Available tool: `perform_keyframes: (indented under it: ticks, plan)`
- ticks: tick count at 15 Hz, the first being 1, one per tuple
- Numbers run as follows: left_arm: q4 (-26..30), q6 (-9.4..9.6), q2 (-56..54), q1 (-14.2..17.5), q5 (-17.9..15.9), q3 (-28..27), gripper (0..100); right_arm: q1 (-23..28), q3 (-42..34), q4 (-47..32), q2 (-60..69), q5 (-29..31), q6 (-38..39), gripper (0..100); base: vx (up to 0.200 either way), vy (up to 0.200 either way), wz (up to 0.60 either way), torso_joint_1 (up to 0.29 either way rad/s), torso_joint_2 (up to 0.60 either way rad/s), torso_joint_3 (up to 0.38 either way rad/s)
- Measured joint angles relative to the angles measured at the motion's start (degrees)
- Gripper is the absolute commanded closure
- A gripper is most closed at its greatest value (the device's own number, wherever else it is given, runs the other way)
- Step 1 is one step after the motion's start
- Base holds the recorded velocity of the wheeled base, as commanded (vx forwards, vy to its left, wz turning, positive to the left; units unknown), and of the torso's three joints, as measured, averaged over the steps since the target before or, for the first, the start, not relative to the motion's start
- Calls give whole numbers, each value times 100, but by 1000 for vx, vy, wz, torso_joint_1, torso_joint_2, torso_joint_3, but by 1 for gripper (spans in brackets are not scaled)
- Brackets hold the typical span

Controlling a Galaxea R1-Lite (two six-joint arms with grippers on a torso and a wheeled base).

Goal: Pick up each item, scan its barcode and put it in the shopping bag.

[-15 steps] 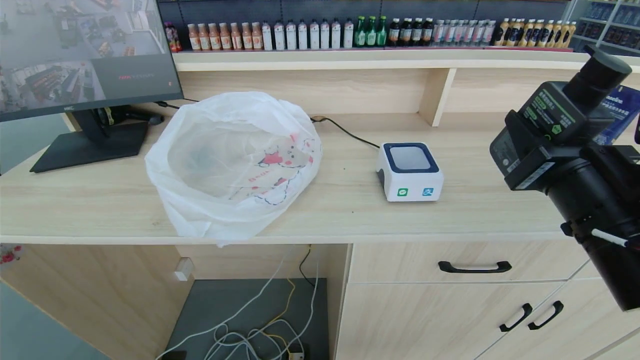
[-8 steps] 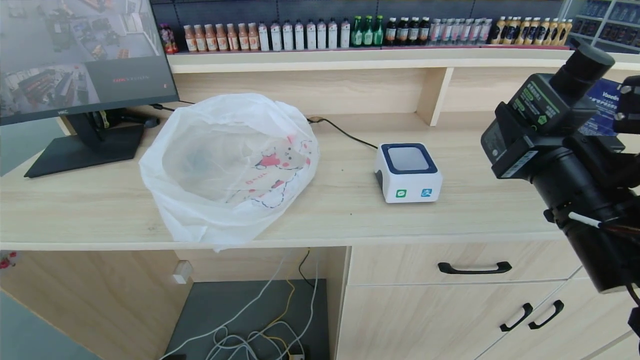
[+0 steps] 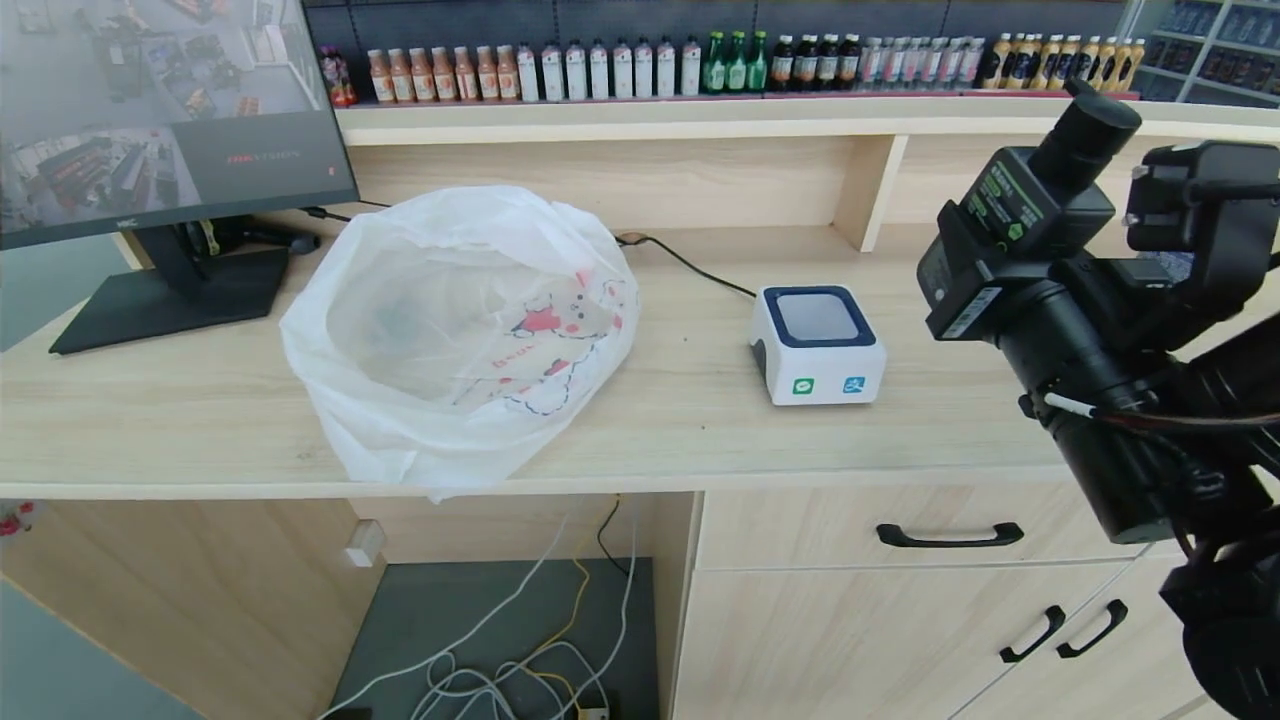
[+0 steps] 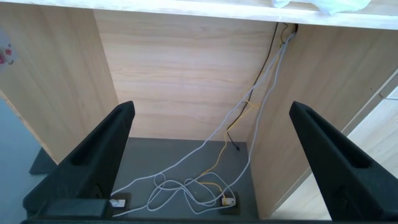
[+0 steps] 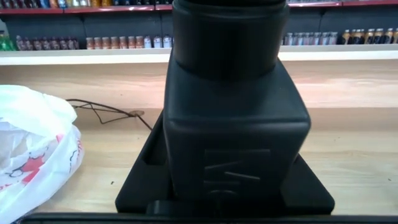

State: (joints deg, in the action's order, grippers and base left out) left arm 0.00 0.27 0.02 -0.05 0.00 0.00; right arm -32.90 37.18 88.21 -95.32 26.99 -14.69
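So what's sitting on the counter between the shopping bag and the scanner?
Nothing: in the head view the counter between the shopping bag and the scanner is bare wood; a black cable runs behind it.

A black bottle (image 5: 230, 124) up close, the shopping bag (image 5: 34, 149) behind it.

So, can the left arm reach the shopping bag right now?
Probably not directly: the left gripper hangs open below the counter, facing the cables, while the shopping bag sits on top. It must rise first.
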Motion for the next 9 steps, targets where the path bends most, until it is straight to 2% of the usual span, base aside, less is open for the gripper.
perform_keyframes:
  ticks: [9]
  plan:
    - [0, -2, 0, -2, 0, 0, 0, 105, 1187, 20, -989, -247, 7, 100, 0, 0, 0, 0, 0, 0]
